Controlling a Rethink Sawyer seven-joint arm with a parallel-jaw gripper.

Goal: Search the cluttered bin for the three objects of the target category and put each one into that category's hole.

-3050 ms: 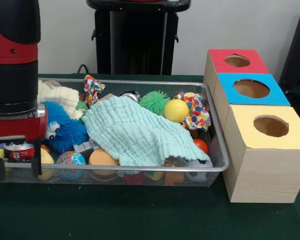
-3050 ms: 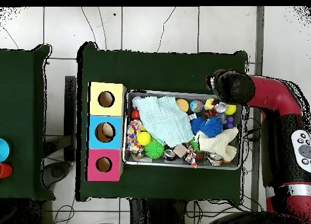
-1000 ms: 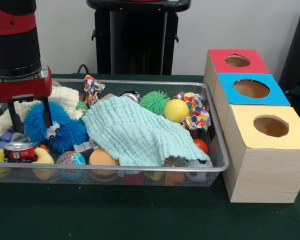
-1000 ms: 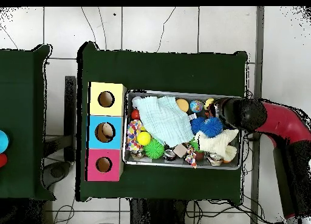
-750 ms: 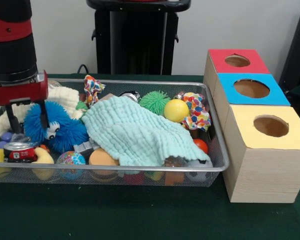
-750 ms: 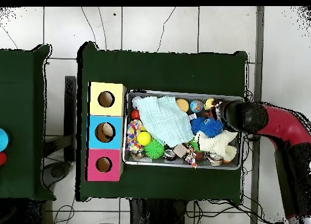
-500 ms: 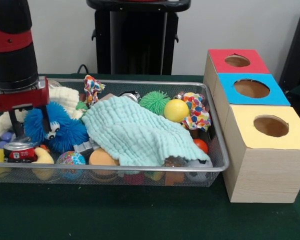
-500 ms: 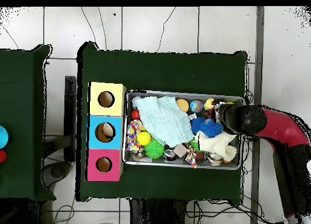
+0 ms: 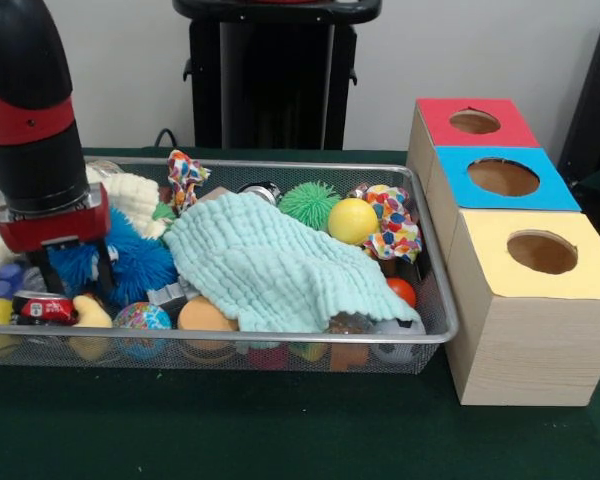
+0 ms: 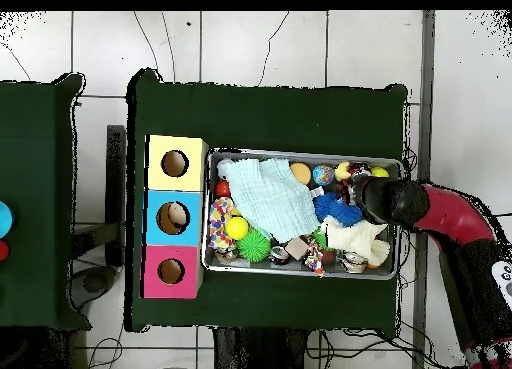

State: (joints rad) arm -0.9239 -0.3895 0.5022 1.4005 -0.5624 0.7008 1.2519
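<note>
While its jaws stand apart, the gripper (image 9: 73, 271) straddles the blue spiky toy (image 9: 130, 262) at the left end of the wire bin (image 9: 432, 290), just behind the small red can (image 9: 42, 308)

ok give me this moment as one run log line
phase: search | gripper: open, jaws down in bin straddling blue spiky toy | holding: nothing | mint cloth: covers bin middle | holes: red, blue, yellow boxes
</note>
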